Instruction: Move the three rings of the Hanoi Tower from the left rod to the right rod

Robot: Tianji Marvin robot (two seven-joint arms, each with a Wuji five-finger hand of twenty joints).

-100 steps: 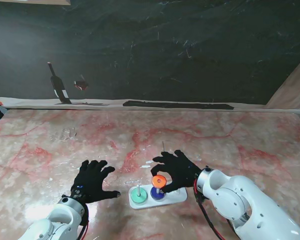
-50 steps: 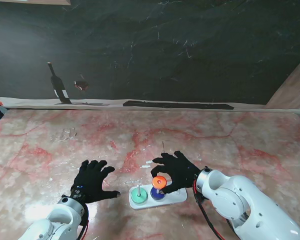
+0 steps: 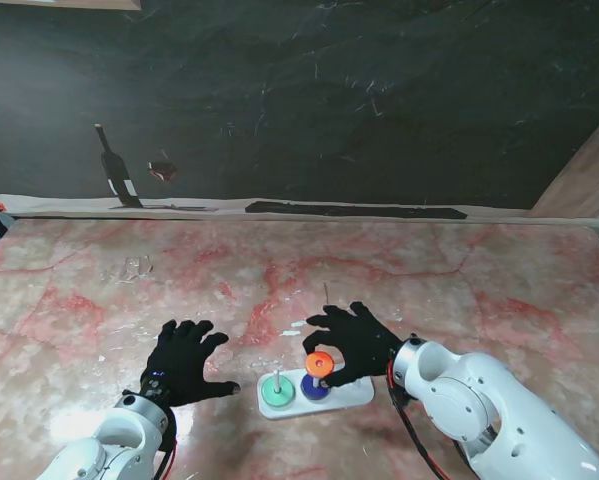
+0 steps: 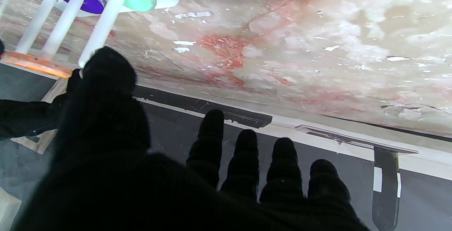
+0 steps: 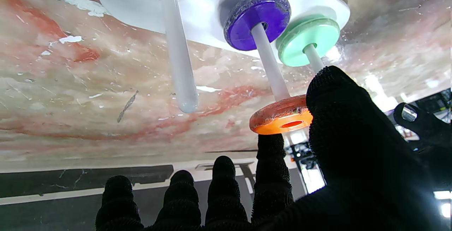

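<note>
Stand view, lower centre: the marble bench (image 3: 459,280) carries the white base (image 3: 351,393). The left hand (image 3: 184,360) is spread flat, empty. The orange ring (image 5: 281,119) is pinched by the right hand (image 3: 354,343) at the middle rod's (image 5: 270,63) tip; it should be kept level.

White base (image 3: 349,391) with three rods: green ring (image 3: 276,393) seated on left rod, purple ring (image 3: 314,388) on middle, orange ring (image 3: 318,364) level at middle rod's tip.

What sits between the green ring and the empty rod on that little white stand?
The purple ring on the middle rod, with the orange ring at its tip; the right wrist view shows it.
</note>
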